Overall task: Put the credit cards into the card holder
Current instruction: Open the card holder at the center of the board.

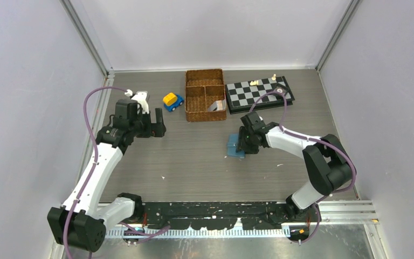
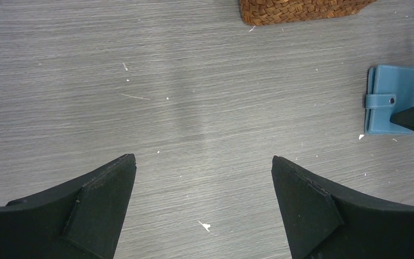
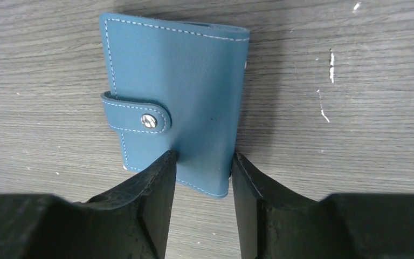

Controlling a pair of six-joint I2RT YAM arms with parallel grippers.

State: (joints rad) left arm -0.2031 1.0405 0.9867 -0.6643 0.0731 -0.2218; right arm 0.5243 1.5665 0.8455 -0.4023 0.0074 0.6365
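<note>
The teal-blue card holder (image 3: 178,91) lies closed on the table with its snap tab fastened; I also see the holder (image 1: 235,147) at the table's middle and at the right edge of the left wrist view (image 2: 391,100). My right gripper (image 3: 204,155) is down on its near right corner, jaws narrowed. One finger rests over the cover, the other against the folded edge. A grey flat credit card (image 1: 215,106) leans in the basket's front right compartment. My left gripper (image 2: 204,162) (image 1: 153,131) hangs wide open over bare table, far left of the holder.
A brown wicker divided basket (image 1: 191,102) stands at the back centre, and the basket's corner (image 2: 302,11) shows in the left wrist view. A chessboard (image 1: 259,91) with a few pieces lies to its right. A blue and yellow toy car (image 1: 172,101) sits to its left.
</note>
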